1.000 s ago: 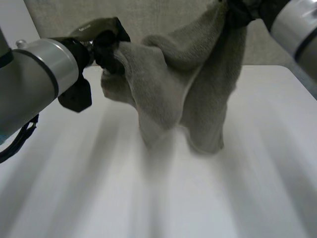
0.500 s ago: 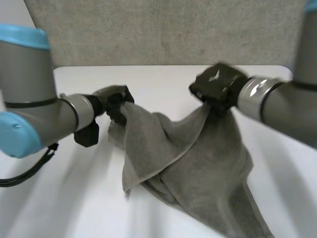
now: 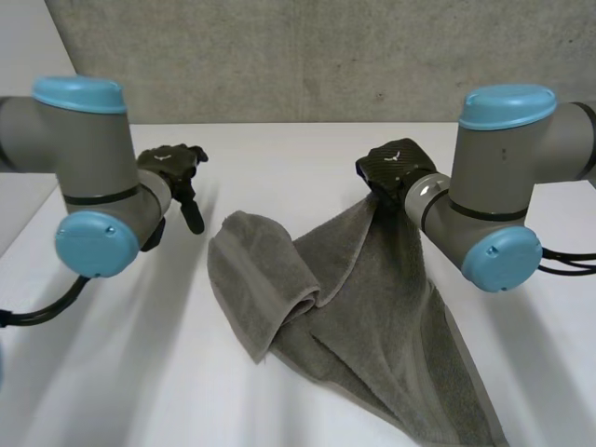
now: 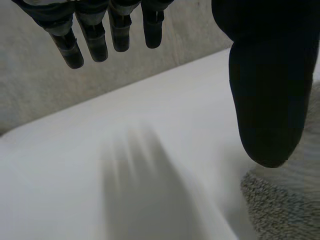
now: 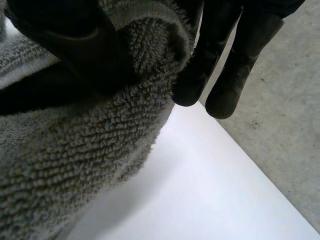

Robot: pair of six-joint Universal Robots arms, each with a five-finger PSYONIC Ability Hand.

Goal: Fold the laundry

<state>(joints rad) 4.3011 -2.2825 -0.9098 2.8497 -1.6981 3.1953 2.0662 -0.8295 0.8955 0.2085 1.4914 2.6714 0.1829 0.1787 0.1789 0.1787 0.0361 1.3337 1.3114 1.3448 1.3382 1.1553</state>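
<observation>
Table (image 3: 279, 154): white, smooth, matte top; fills the middle and lower frame.
Wall (image 3: 279, 56): grey, rough, speckled surface; spans the upper frame, directly behind the table's far edge.

Left hand (image 3: 171, 162) loose, right hand (image 3: 395, 169) clenched

Table (image 3: 279, 158): white, smooth, matt top; takes up most of the head view and runs back to the wall.
Wall (image 3: 279, 56): grey, rough and speckled, like concrete; stands just behind the table's far edge.
Far-left strip (image 3: 23, 37): paler, plain surface beside the wall; cannot tell what it is.
Wrist views: same white top meeting the same grey wall.
Light: soft, even; tabletop bright, wall duller.
</observation>
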